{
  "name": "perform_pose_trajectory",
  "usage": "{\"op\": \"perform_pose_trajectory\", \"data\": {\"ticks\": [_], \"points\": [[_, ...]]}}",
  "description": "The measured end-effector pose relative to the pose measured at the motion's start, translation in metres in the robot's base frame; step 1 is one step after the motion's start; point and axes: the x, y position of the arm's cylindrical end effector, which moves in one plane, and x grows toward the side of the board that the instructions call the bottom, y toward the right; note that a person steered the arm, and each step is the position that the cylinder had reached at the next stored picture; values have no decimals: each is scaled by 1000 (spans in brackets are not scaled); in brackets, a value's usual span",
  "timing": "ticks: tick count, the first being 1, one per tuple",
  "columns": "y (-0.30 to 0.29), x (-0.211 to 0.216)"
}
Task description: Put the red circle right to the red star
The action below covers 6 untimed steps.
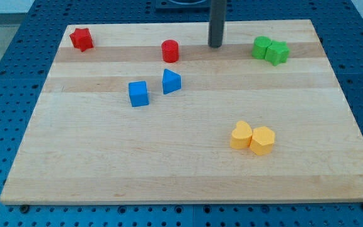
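Camera view: red circle [170, 51] lies left of my tip [215, 45].

A single camera looks down at a slant from beyond the bench's [188, 183] near edge, facing its far edge, close enough that all four corners nearly fill the view.

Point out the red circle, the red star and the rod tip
red circle [170, 50], camera view, its top face
red star [80, 38], camera view, its centre
my tip [215, 46], camera view, the rod's very end
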Motion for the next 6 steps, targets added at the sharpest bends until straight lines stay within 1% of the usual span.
{"op": "perform_pose_trajectory", "data": {"ticks": [1,2,3,4,5,6], "points": [[-76,13],[-123,24],[-143,49],[-202,66],[-232,51],[-206,51]]}}
